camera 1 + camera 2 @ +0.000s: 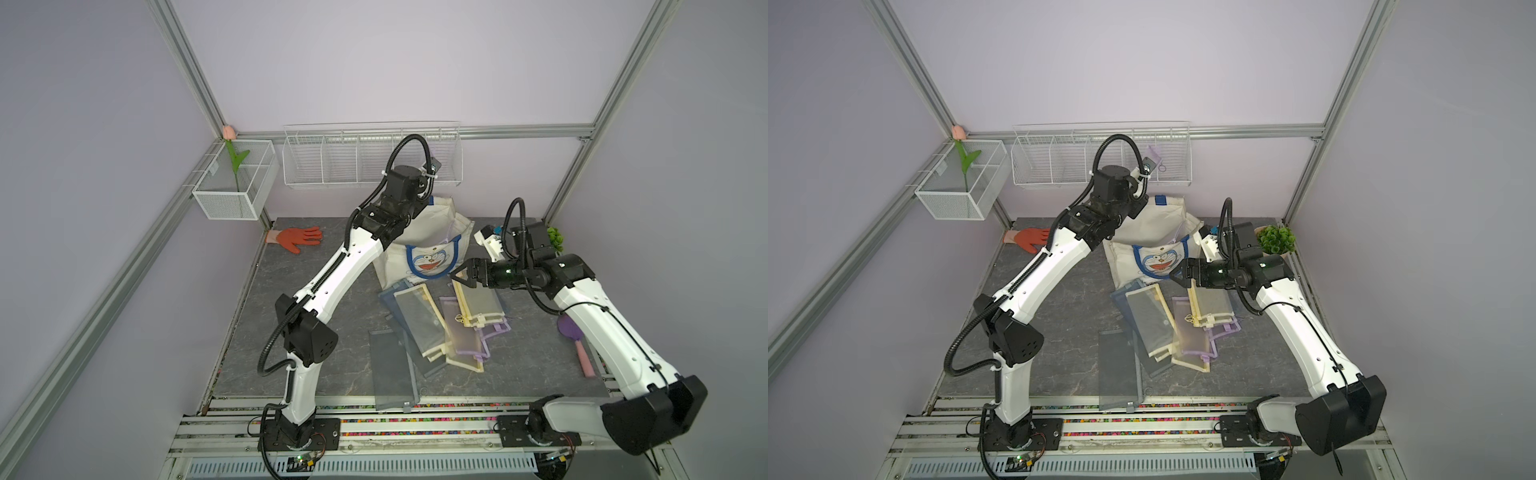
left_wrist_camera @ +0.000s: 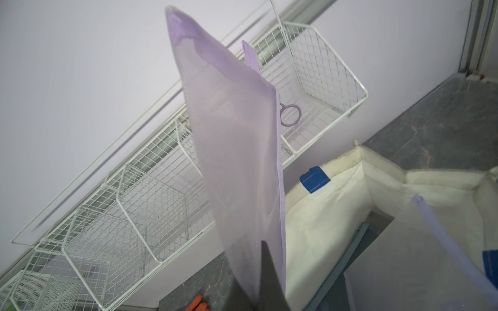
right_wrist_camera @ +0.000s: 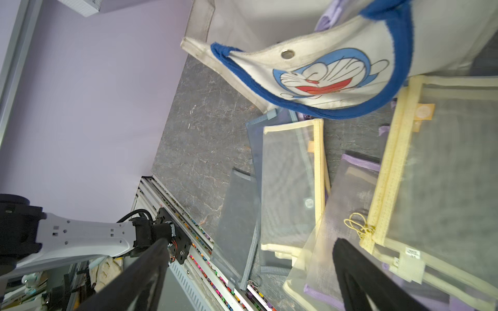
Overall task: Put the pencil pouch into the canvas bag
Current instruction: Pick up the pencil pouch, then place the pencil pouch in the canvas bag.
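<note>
My left gripper (image 2: 260, 292) is shut on a lilac mesh pencil pouch (image 2: 237, 150), which stands upright above the open top of the canvas bag (image 2: 336, 215). In both top views that pouch (image 1: 1153, 153) shows behind the left wrist. The cream bag (image 1: 432, 232) with blue trim and a cartoon cat face stands at the back middle of the table. Another translucent pouch (image 2: 420, 258) leans inside it. My right gripper (image 1: 461, 276) is open with nothing between its fingers, beside the bag's front right corner (image 3: 336, 67) and over a pile of mesh pouches (image 1: 436, 324).
An orange glove (image 1: 297, 239) lies at the back left. White wire baskets (image 1: 370, 158) hang on the back wall, and a mesh box (image 1: 232, 183) holds a tulip. A green plant (image 1: 1276, 239) and a purple brush (image 1: 575, 340) sit on the right.
</note>
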{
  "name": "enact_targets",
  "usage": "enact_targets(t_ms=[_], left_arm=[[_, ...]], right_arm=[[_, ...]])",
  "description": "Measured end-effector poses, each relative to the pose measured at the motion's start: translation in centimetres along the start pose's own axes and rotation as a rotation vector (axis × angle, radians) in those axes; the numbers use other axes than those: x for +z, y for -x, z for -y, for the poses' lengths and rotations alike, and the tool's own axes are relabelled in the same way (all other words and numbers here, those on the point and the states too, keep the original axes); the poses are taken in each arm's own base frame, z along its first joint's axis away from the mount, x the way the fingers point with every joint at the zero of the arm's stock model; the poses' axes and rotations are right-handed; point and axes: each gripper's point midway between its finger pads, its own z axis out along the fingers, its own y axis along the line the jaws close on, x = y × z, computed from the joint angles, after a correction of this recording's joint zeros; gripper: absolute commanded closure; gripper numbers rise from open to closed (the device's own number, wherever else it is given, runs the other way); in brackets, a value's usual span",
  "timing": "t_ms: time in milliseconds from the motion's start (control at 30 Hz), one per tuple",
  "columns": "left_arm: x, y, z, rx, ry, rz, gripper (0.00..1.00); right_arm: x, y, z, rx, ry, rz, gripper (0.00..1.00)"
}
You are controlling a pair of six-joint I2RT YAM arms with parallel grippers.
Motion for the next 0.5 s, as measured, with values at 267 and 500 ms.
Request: enact_targets(t_ms=[267,500], left_arm=[[1.9,-3.7,4.9,0.098,-0.043,-0.064,1.0],[2.9,-7.1,7.5,0.135,-0.079,-0.126,1.0]], right_arm=[[-1.3,0.7,2.0,0.054,-0.041,0.034,0.04],[-1.4,0.7,2.2,0.059,-0.045,0.034,0.03]])
